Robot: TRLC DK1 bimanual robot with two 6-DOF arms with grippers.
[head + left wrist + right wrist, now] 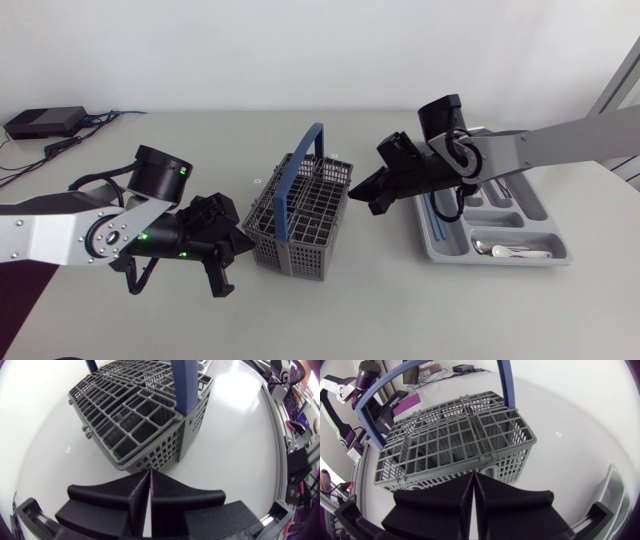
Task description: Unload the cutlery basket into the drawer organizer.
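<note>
Left wrist view: left hand (150, 477) has both fingers nearly closed, with a narrow gap between them. The cutlery basket (140, 415) stands directly ahead of the tips, and its nearest corner points at the hand. It is very close; I cannot tell if they touch. One post of the blue handle (185, 385) rises from the basket wall beyond that corner.

Right wrist view: right hand (474, 480) has its fingers together, tip to tip. The basket (455, 435) sits just ahead of it, a long grey grid wall facing the hand, and the handle (375, 400) arches over the far compartments. A corner of the drawer organizer (615, 490) shows beside the hand.

Head view: the basket (300, 225) stands upright on the white surface (330, 320) near the middle, between the two hands. The left hand (222, 250) is just beside the basket's left corner. The right hand (385, 190) is near the basket's right rim, apart from it and hanging above the surface. The organizer (500, 261) lies on the right, under and behind the right arm, well apart from the left hand. A pale spoon (510, 250) lies in its nearest crosswise compartment. More cutlery shows in the far compartments, too small to identify.
</note>
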